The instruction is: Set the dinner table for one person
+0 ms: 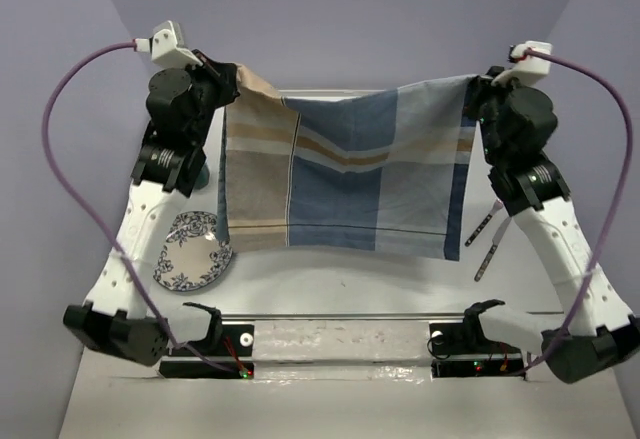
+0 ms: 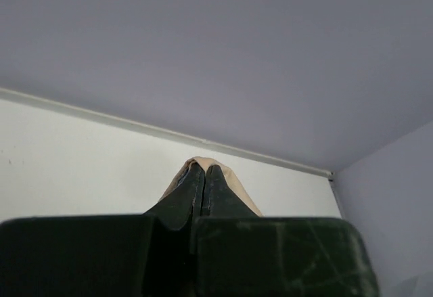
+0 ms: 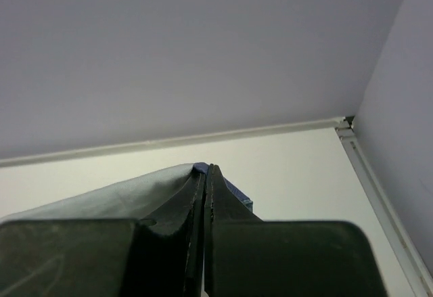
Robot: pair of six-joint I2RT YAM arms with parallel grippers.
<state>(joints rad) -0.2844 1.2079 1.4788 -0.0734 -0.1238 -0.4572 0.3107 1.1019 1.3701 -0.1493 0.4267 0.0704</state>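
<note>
Placemat [image 1: 345,164], plaid cloth rectangle, corners inside left gripper [image 2: 203,170] and right gripper [image 3: 205,170]

Plain pale lilac walls [image 1: 350,19]

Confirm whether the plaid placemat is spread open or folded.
Spread open. The left end effector and right end effector each pinch a top corner, and the placemat hangs as a flat sheet above the dinner table.

Your placemat [image 1: 345,174] is soft, matt woven cloth. The plate [image 1: 192,251] looks glossy and glazed; the worktop [image 1: 340,281] is smooth, matt.
</note>
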